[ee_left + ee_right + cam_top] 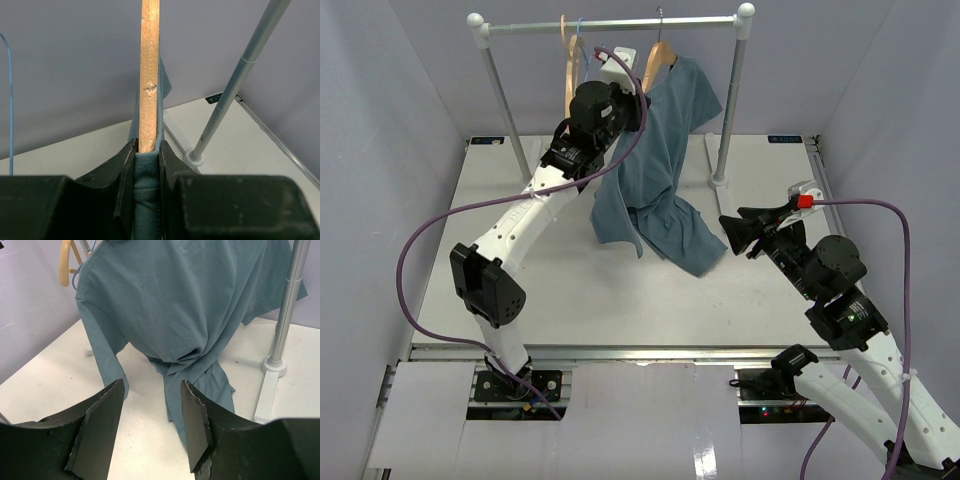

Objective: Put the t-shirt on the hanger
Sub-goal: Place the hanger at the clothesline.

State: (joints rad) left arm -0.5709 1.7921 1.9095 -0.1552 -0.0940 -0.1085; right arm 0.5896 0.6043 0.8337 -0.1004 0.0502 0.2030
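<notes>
Up at 12 o'clock under the rail (530,28), pinching the hanger (149,75) plus a fold of t-shirt (660,170) in the left gripper (147,155). Drapes from there down onto the table (570,290). At 4 o'clock, sitting with the right gripper (152,390) spread, just beside the hem (705,262).

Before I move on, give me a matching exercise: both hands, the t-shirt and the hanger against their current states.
Things:
1. left hand
2. right hand
3. t-shirt
4. hanger

States:
A. open, empty
B. hook over the rail
C. clamped on wood and cloth
D. draped, tail on the table

Pairs: 1-C, 2-A, 3-D, 4-B
</notes>
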